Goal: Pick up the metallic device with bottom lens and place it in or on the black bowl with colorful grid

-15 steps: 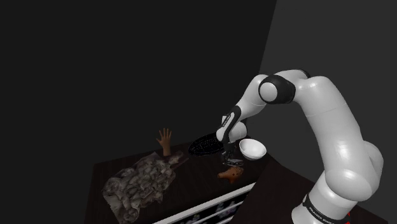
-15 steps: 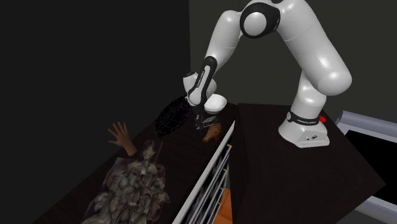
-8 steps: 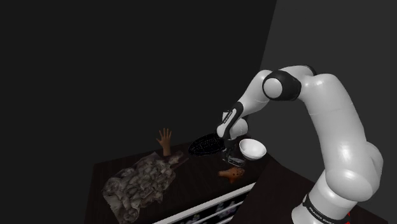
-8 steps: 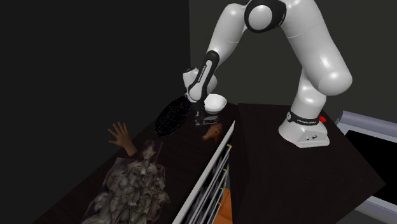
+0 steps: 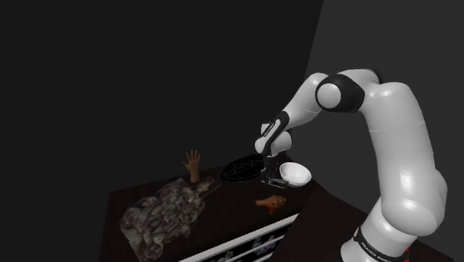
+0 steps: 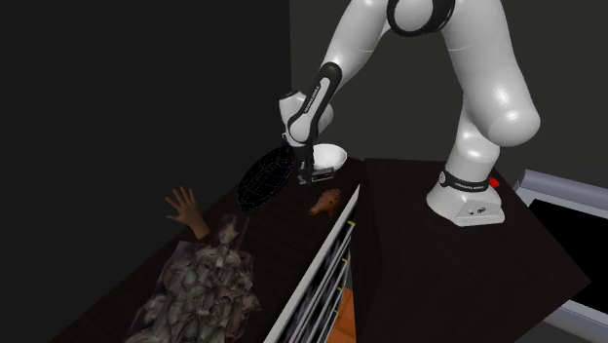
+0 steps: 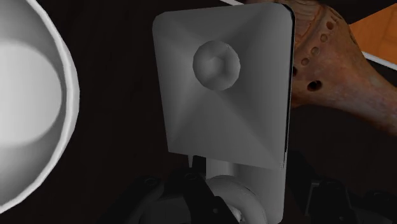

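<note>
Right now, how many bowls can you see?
2. A white bowl sits right of the gripper in the shoulder view; a black bowl with grid lines lies left of it. The gripper holds a grey device between them. None seems hidden.

A flat grey device (image 7: pixel 222 95) with rounded corners faces the camera, a round faceted lens (image 7: pixel 217 62) set toward 12 o'clock of its face, and the pincer (image 7: pixel 238 194) clasps its lower end between dark fingers. Taking the device as the dial's centre, a white bowl (image 7: pixel 32 102) lies at 9 o'clock and a brown holed object (image 7: pixel 337 70) at 2 o'clock, both on the dark bench (image 7: pixel 114 127).
</note>
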{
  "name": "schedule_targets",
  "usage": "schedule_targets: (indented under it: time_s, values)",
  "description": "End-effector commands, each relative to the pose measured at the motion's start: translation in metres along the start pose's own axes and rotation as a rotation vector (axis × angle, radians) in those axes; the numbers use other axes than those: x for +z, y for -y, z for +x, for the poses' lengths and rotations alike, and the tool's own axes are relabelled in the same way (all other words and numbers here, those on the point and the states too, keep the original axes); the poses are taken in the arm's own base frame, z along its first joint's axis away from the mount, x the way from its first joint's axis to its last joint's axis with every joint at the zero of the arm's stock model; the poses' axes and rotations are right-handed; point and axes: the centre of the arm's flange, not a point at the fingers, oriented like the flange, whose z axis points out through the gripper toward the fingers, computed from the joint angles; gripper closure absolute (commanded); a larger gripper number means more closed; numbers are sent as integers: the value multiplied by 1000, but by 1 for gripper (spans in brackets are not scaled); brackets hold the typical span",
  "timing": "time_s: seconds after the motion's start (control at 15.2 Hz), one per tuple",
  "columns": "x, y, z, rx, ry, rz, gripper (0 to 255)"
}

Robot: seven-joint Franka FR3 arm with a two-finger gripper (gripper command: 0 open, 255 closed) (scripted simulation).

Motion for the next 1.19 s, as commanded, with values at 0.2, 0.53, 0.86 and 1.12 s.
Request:
schedule_targets:
  time_s: [0.2,0.53,0.86,1.12]
  values:
    - [-26,1,-6,0,0,0,255]
    - [-52,1,-13,0,0,0,255]
    - [-77,2,-19,0,0,0,255]
    - [-98,3,-24,0,0,0,255]
